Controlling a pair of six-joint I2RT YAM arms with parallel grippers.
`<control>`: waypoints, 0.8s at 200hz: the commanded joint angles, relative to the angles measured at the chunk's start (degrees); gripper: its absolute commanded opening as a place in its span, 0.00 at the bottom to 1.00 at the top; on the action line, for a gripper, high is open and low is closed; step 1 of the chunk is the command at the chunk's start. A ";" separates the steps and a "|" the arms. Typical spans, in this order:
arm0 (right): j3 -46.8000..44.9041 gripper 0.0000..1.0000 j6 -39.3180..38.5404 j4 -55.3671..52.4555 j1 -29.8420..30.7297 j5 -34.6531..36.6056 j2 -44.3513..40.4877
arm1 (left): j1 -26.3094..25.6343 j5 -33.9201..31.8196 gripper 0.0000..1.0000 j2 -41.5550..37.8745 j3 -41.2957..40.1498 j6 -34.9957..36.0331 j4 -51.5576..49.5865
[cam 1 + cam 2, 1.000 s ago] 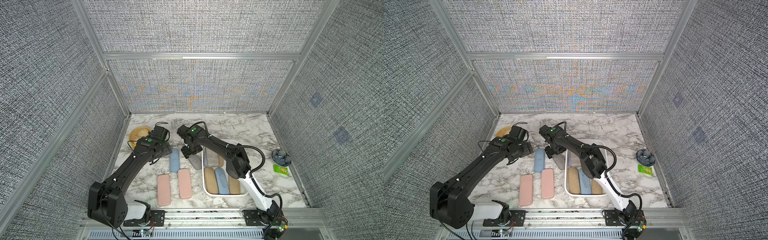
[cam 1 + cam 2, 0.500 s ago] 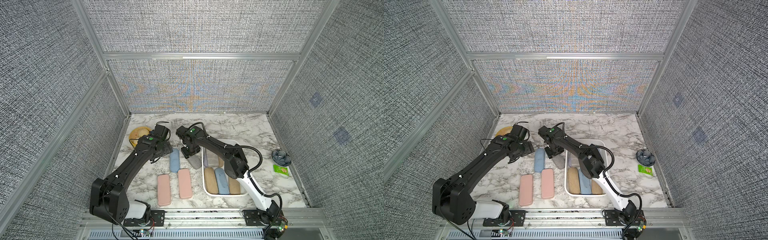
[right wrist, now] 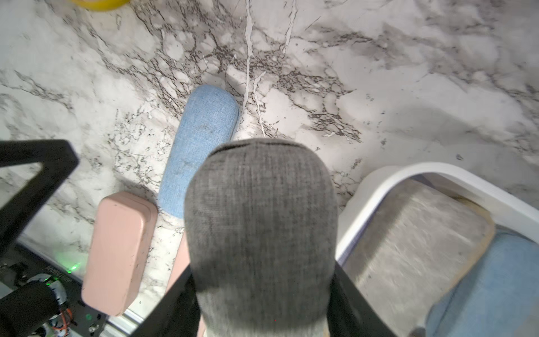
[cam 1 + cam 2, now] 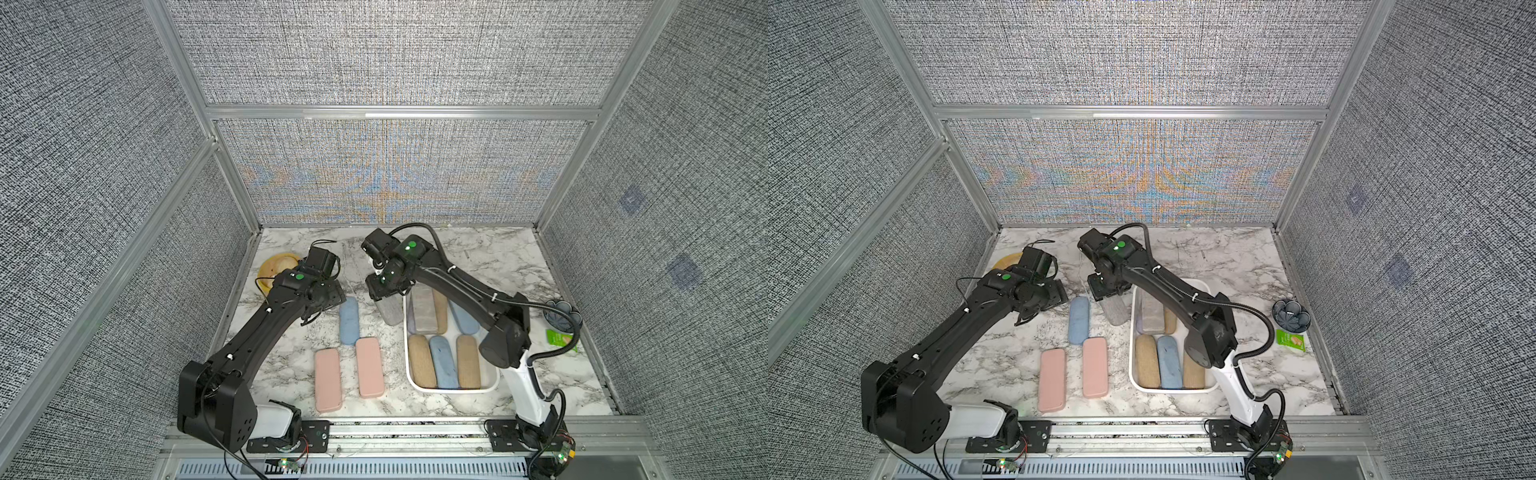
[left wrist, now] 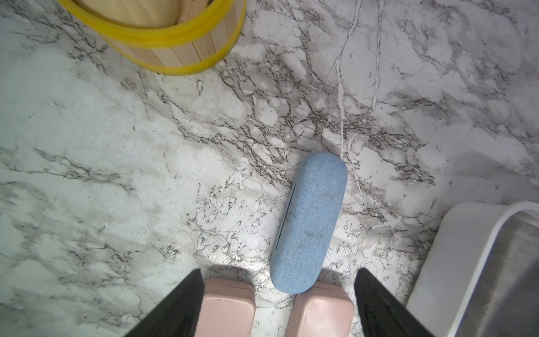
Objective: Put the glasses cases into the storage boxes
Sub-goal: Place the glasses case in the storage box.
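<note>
Grey case [image 3: 259, 227], just beside the white tray [image 3: 379, 186], has just been clamped by the right gripper [image 3: 264, 280], readying 1 lift inside, while the left gripper [image 5: 278, 272] is held spread near the blue case [image 5: 309, 221].

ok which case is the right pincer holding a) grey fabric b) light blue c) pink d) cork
a: the right pincer squeezes both sides of the grey fabric case in the right wrist view; the light blue case lies loose beside it

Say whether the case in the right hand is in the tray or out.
Out. The grey case is beside the white tray, outside its rim.
</note>
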 commanded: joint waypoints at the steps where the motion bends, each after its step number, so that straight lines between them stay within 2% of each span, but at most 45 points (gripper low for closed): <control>1: -3.12 0.49 5.13 -2.37 -0.68 3.70 -4.93 | 0.12 3.95 0.82 -0.19 -0.06 1.48 0.67; 50: -20.02 0.49 9.61 -1.73 -6.10 6.47 -18.41 | -0.03 7.61 0.80 1.99 -0.05 1.71 1.42; 82: -29.98 0.49 9.78 0.64 -11.39 5.42 -22.80 | -0.05 8.08 0.79 2.93 -0.79 1.84 1.77; 115: -35.51 0.49 8.74 3.61 -16.03 5.46 -21.74 | -0.08 8.76 0.78 3.76 -2.44 1.42 2.85; 160: -34.19 0.49 7.52 6.28 -18.09 5.47 -15.22 | -0.12 8.40 0.78 5.40 -3.75 0.98 3.20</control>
